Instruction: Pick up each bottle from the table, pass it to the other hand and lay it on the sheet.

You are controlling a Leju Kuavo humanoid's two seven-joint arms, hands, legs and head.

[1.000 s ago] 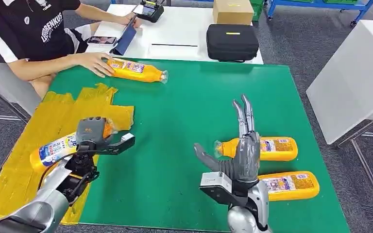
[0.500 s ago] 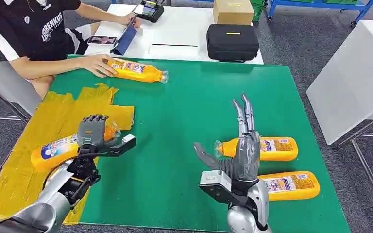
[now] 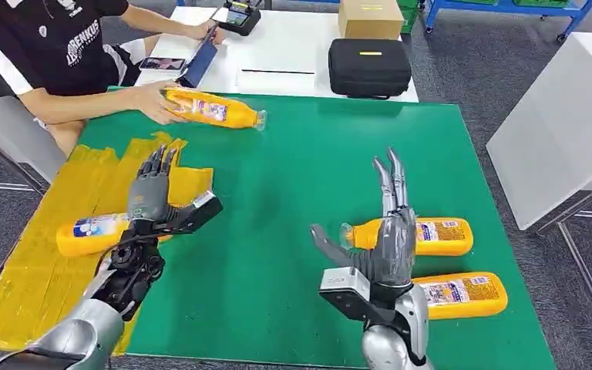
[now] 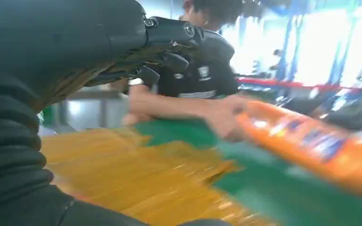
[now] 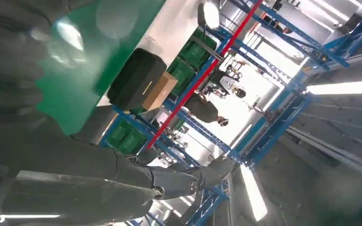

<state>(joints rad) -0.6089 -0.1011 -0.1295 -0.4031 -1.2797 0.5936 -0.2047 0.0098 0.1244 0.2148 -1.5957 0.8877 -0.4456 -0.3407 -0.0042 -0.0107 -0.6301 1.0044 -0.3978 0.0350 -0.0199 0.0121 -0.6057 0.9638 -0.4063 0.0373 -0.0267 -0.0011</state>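
- The left hand is above the yellow sheet with its fingers stretched out and apart, and it holds nothing.
- One orange bottle lies flat on the sheet, just beside the left hand. Its long axis goes across the table, and the end next to the hand is hidden, so I cannot tell which way its cap points.
- The right hand stands upright over the green table, fingers wide and pointing away from the robot, empty.
- Behind the right hand lies a second bottle, long axis across the table, clear cap toward the robot's left.
- A third bottle lies nearer to the robot, parallel to the second and close to it. Its left end is hidden by the right wrist.
- At the far edge of the table a person's hand touches a fourth bottle, whose cap points to the robot's right.
- On the white table behind are a black case and a cardboard box.
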